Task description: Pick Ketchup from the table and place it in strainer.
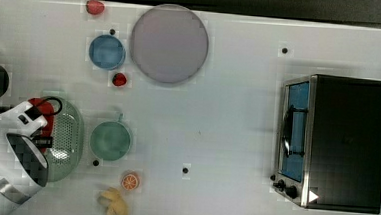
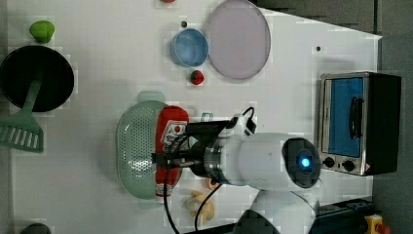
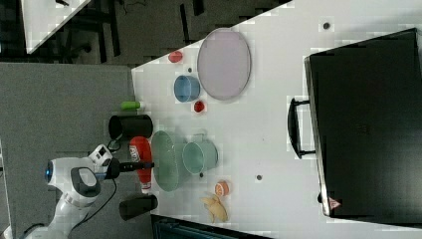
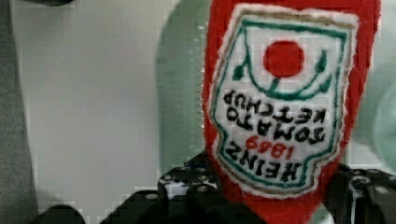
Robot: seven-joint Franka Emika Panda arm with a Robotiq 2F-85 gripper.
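The ketchup (image 4: pixel 285 93) is a red bottle with a white Heinz label, and my gripper (image 4: pixel 275 205) is shut on its lower end, one black finger (image 4: pixel 187 191) on each side. In the left view the ketchup (image 2: pixel 170 124) overlaps the right part of the pale green strainer (image 2: pixel 134 146), with the gripper (image 2: pixel 168 158) reaching in from the left view's right. In the top view the ketchup (image 1: pixel 45 113) lies over the left rim of the strainer (image 1: pixel 69 140). The right view shows the ketchup (image 3: pixel 141 152) beside the strainer (image 3: pixel 164 159).
A green mug (image 1: pixel 110 140) stands just right of the strainer in the top view. Beyond it are a blue bowl (image 1: pixel 106 52), a purple plate (image 1: pixel 169 43) and two red fruits (image 1: pixel 119 79). An orange slice (image 1: pixel 130 181), a banana (image 1: pixel 114 204) and a toaster oven (image 1: pixel 336 141) are also there.
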